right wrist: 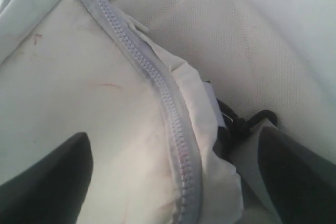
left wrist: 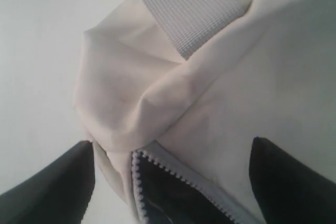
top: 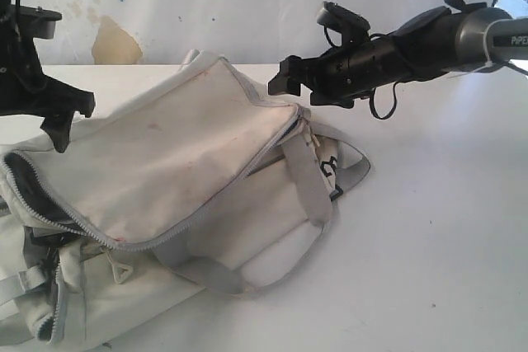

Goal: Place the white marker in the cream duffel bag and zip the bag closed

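Observation:
The cream duffel bag lies on the white table, its top flap facing the camera. At the bag's left end the grey zipper gapes and dark lining shows. My left gripper hangs just above that open corner, jaws wide apart and empty. Toward the right end the zipper runs closed. My right gripper hovers over that end, open, with nothing between its fingers. The white marker is out of view in every frame.
A pale grey webbing strap loops over the bag's right end, near a black buckle. A side pocket zipper sits at the lower left. Bare white table lies to the right, with a stained wall behind.

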Available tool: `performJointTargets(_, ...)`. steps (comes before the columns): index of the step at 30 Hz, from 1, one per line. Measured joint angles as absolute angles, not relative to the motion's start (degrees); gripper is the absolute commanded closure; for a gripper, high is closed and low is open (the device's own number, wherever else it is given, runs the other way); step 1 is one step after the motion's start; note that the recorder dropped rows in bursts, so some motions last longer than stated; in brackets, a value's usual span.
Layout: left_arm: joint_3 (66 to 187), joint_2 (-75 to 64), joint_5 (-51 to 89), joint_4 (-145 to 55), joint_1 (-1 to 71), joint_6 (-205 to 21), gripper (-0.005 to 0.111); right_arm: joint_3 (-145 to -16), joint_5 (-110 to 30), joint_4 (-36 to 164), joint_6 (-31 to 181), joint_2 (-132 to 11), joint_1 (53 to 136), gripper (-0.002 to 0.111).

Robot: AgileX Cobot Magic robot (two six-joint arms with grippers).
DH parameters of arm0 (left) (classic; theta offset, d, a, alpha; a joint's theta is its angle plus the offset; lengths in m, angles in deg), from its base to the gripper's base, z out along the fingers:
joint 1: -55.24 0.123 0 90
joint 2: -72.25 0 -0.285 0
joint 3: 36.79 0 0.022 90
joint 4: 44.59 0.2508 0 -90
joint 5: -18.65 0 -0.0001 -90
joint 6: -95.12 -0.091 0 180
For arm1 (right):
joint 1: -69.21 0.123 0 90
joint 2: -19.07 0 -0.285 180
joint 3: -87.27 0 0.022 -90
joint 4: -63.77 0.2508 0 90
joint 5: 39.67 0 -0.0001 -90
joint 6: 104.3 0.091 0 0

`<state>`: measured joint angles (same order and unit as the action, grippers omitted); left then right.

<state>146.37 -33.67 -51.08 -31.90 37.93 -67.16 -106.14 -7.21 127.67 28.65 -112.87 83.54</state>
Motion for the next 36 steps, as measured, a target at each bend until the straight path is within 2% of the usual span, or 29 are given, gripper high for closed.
performJointTargets(7, 146.4, -35.6, -51.1, -31.4, 38.4, -65.5, 0.011, -106.1, -7.3, 127.8, 28.7, -113.3, 83.5, 0.029)
performJointTargets(11, 144.5, -36.2, -51.1, -32.6, 41.5, -65.0, 0.011, -106.1, -7.5, 127.8, 28.7, -113.3, 83.5, 0.029)
performJointTargets(15, 141.9, -36.2, -50.5, -39.0, 44.3, -66.3, 0.011, -106.1, -7.6, 127.8, 28.7, -113.3, 83.5, 0.033)
performJointTargets(21, 139.0, -36.2, -45.6, -48.8, 44.4, -70.1, 0.013, -106.1, -6.6, 126.3, 31.0, -113.3, 83.5, 0.036)
performJointTargets(23, 138.9, -36.2, -44.8, -49.8, 44.4, -70.3, 0.019, -106.1, -6.4, 123.8, 33.5, -113.3, 83.5, 0.036)
performJointTargets(26, 138.9, -36.2, -44.2, -50.2, 44.5, -70.4, 0.035, -106.1, -6.1, 118.4, 38.5, -113.3, 83.5, 0.036)
performJointTargets(30, 138.8, -36.2, -43.9, -50.3, 44.9, -70.3, 0.046, -106.1, -4.7, 114.1, 43.6, -113.3, 83.5, 0.039)
performJointTargets(33, 138.8, -36.2, -43.8, -50.3, 44.9, -70.0, 0.055, -106.1, -3.7, 113.8, 44.5, -113.3, 83.5, 0.053)
performJointTargets(36, 138.8, -36.2, -43.2, -50.3, 44.9, -69.4, 0.073, -106.1, -2.8, 113.7, 44.6, -113.3, 83.5, 0.078)
